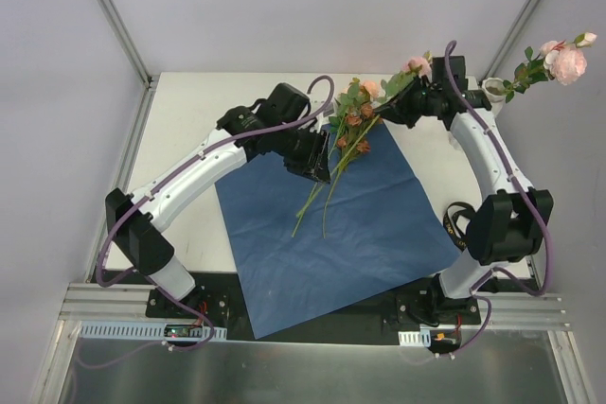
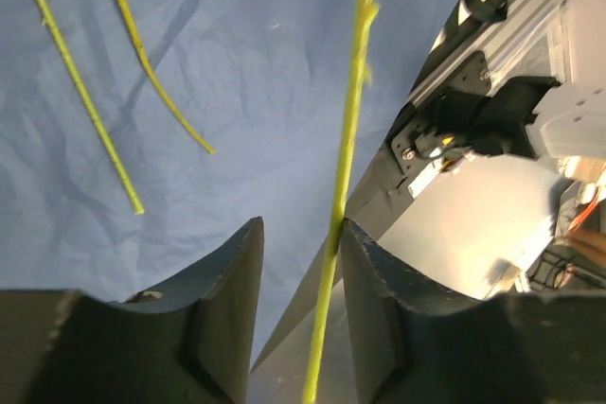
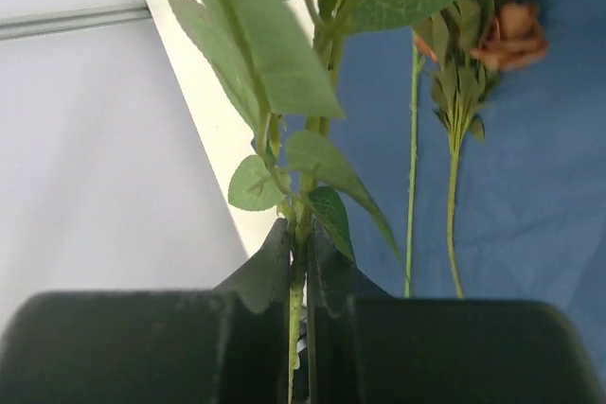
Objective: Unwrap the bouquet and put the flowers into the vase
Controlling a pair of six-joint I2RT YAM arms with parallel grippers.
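- My right gripper (image 3: 299, 248) pinches a thin leafy stem (image 3: 295, 319) of the flowers (image 1: 358, 115).
- Left gripper (image 2: 300, 234): narrow gap, slim bare stem (image 2: 346, 139) brushing one finger.
- Blue paper (image 1: 360, 234): matte, crinkled.

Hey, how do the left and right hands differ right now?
The left hand stands open, a bare stem passing through its gap; the right hand is pinched shut on a leafy stem. The left hand hangs over blue paper, the right hand over the paper's edge and white table. Each has a flower stem between its jaws.
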